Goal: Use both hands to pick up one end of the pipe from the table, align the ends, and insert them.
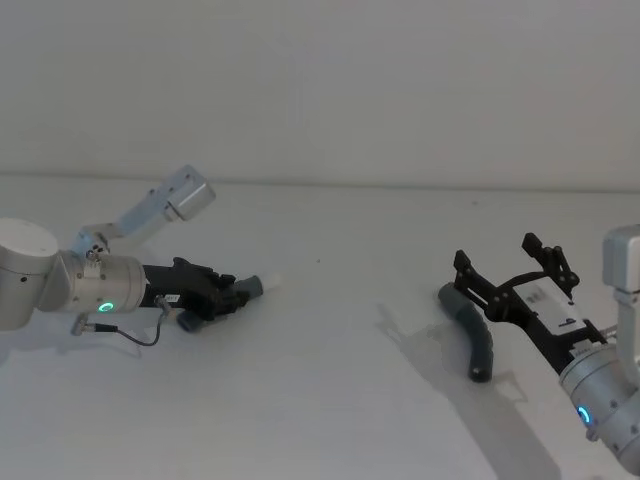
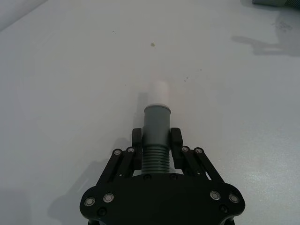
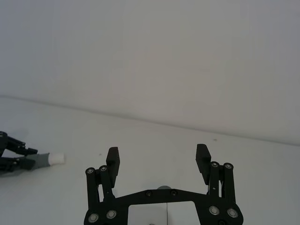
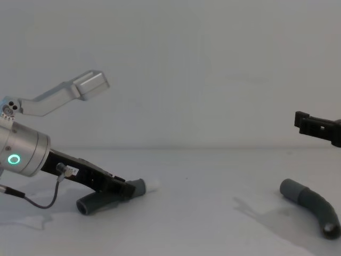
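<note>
One dark grey corrugated pipe piece (image 2: pixel 155 157) ends in a grey cuff (image 1: pixel 252 288) with a white plug tip (image 2: pixel 158 93), which points toward the table's middle. My left gripper (image 1: pixel 232 297) is shut on this piece just behind the cuff, low over the white table (image 1: pixel 320 400). The other curved piece (image 1: pixel 472 332) lies on the table at the right, its plain grey cuff (image 4: pixel 291 188) facing left. My right gripper (image 1: pixel 497 255) hangs open above and just right of that piece, with nothing between its fingers (image 3: pixel 203 159).
A silver bracket (image 1: pixel 165 205) sticks up from my left arm, and a thin cable (image 1: pixel 140 338) loops beneath the wrist. A white wall stands behind the table. Bare table lies between the two pieces.
</note>
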You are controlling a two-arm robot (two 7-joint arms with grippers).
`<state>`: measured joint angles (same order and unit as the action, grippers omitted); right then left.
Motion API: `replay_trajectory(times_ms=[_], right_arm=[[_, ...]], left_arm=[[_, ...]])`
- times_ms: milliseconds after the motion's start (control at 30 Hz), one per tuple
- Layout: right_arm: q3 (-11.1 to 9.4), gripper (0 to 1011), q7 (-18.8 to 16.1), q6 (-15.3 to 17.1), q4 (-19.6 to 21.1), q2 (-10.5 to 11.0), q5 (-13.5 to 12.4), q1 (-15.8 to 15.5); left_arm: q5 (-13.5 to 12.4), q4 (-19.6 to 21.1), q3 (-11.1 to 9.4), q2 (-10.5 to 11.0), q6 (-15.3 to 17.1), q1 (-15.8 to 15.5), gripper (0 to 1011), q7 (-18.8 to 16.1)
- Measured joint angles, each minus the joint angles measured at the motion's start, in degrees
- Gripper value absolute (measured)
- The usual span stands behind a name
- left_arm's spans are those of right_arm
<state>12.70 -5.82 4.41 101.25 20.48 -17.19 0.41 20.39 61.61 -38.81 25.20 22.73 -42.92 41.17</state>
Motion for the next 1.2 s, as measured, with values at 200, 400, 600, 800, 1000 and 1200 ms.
replay_trajectory(times_ms=[200, 400, 600, 800, 1000, 1200], right_arm=[[-0.23, 1001, -2.52, 4.42, 0.01, 1.53, -1.27, 1.98], [-0.41, 1001, -4.94, 10.44, -0.11, 2.97, -3.07, 4.38], [-0.45, 1001, -6.59, 16.82, -0.46, 4.09, -4.9, 6.69], [-0.31, 1001, -7.48, 22.11, -0.79, 4.73, -6.41, 8.3], [0.3, 1001, -7.96, 27.64, -1.75, 5.16, -7.76, 9.98], [1.51, 1001, -8.24, 30.86, -3.14, 5.57, -8.07, 11.39]], left_arm=[[0.0, -0.05, -0.04, -0.03, 0.03, -0.03, 347, 0.03], [0.0, -0.1, -0.07, -0.06, 0.03, -0.06, 347, 0.07], [0.0, -0.14, -0.07, -0.06, 0.03, -0.09, 347, 0.09], [0.01, -0.14, -0.08, -0.06, 0.03, -0.1, 347, 0.09], [0.01, -0.14, -0.08, -0.06, 0.02, -0.1, 347, 0.09], [0.01, -0.14, -0.08, -0.06, 0.02, -0.1, 347, 0.09]])
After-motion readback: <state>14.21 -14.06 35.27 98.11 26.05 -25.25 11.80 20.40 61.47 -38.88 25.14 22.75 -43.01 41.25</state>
